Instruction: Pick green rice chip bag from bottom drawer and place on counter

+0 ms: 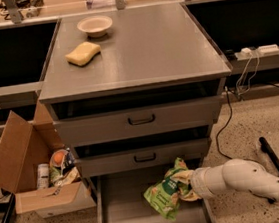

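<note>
The green rice chip bag [167, 192] is a crumpled light-green packet held over the right side of the open bottom drawer [125, 210], lifted above its flat grey floor. My gripper [184, 186] comes in from the right on a white arm and is shut on the bag's right end; the bag hides most of the fingers. The counter [147, 47] is the flat grey top of the cabinet, well above the gripper.
A yellow sponge [83, 53] and a small white bowl [95, 25] sit on the counter's back left. Two shut drawers with black handles [141, 119] are above the open one. An open cardboard box [33, 176] with packets stands at left. Cables [239, 79] run at right.
</note>
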`<state>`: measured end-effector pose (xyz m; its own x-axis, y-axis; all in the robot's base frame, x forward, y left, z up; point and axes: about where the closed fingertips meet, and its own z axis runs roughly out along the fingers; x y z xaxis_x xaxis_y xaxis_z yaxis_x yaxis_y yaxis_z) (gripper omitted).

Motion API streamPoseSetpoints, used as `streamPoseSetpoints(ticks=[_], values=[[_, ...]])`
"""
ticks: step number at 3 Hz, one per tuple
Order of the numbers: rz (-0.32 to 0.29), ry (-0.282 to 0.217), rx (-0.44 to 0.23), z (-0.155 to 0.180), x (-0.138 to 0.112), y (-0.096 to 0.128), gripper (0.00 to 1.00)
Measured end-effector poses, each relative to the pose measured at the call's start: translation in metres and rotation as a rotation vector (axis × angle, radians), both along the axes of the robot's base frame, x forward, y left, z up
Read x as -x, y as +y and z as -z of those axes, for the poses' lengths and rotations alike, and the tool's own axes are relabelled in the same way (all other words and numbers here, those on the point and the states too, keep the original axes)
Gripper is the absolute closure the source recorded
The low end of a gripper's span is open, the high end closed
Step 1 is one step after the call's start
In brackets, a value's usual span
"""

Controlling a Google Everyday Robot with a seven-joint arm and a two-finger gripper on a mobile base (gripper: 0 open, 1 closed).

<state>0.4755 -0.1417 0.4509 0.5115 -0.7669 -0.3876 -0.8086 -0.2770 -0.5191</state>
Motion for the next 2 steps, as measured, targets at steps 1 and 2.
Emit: streamPoseSetpoints(ticks=[1,2], values=[[-0.031,-0.121,-0.025,-0.053,0.005,0.011,1.0],[-0.049,-0.274,-0.03,-0.116,0.018,0.017,1.0]])
